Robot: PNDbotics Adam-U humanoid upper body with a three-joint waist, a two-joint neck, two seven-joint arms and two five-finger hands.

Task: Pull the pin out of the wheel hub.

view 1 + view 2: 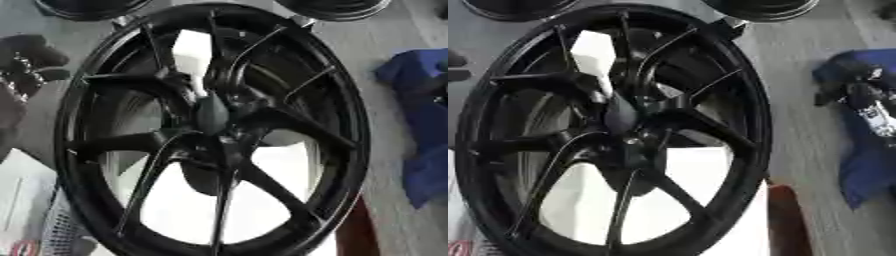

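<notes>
A large black wheel rim (79,150) with thin spokes fills the middle of both views, over a white surface. At its hub (214,145) a dark rounded pin (212,112) stands up from the centre. My left hand (33,52) shows at the left edge, outside the rim and well apart from the hub, with its fingers relaxed and holding nothing. My right hand (866,102) hangs over the blue cloth at the right, also clear of the wheel. Neither hand touches the pin.
Two more dark rims (87,7) (763,7) lie at the top edge. A blue cloth (868,165) lies on the grey floor at the right. A reddish-brown upright piece (785,220) stands by the rim's lower right, and a pale mesh thing (61,230) at lower left.
</notes>
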